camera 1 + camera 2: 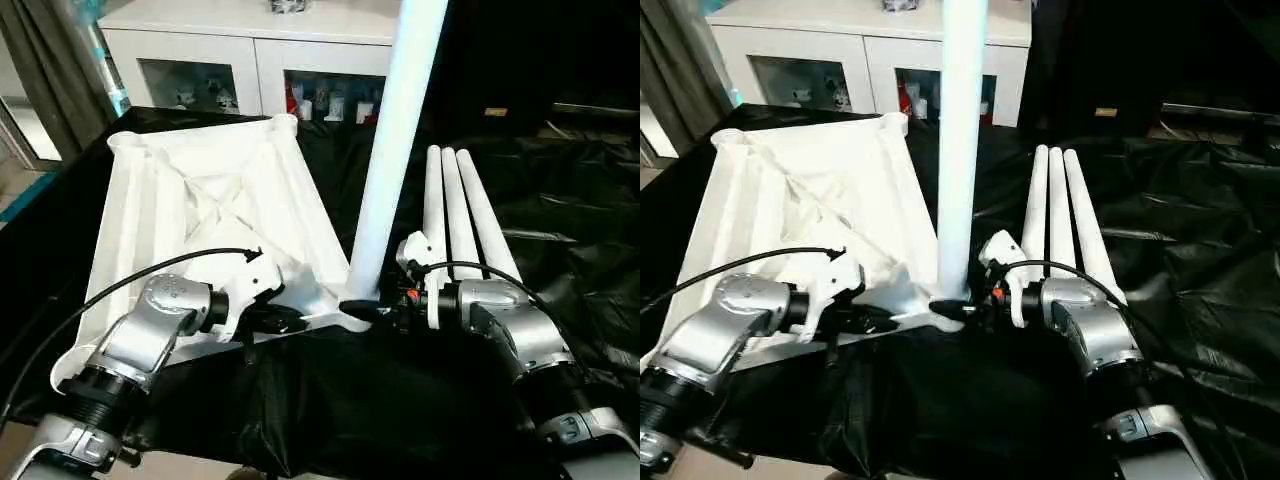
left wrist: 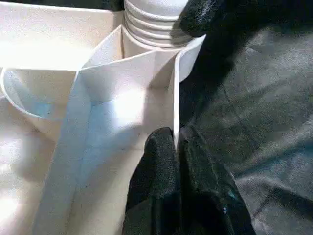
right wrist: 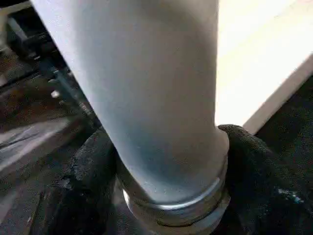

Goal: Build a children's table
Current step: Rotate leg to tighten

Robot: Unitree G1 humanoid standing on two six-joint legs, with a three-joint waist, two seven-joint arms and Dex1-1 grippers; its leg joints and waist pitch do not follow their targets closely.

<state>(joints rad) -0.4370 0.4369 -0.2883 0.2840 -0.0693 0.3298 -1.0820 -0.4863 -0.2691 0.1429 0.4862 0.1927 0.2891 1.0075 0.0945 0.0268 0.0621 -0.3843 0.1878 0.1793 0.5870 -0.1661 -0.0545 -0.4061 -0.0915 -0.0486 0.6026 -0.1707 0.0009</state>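
On the black-draped work table [image 1: 560, 230], my tabletop [image 1: 200, 200] lies upside down, rim up, filling the space from nine to twelve o'clock. Its near edge sits close to the work table's front edge, and its far corner lobes reach toward the white cabinet [image 1: 250, 50] at twelve. One leg [image 1: 395, 150] stands upright in the near corner socket at about six o'clock, its threaded end seated in the round lobe (the threads show plainly in my left wrist view). Three more legs [image 1: 1060, 210] lie side by side, touching, at two o'clock, just beside the standing one. Beyond them, toward three o'clock, the cloth is bare and wrinkled, open room for my right arm.

My left gripper [image 2: 176, 147] is pressed together on the thin wall of the tabletop's rim, beside the socket. My right gripper [image 3: 166, 161] has a black finger on either side of the standing leg's base, against it; they are spread wide by the tube.

Behind the cabinet's glass doors stand small colourful objects [image 1: 325, 100], too small to tell.
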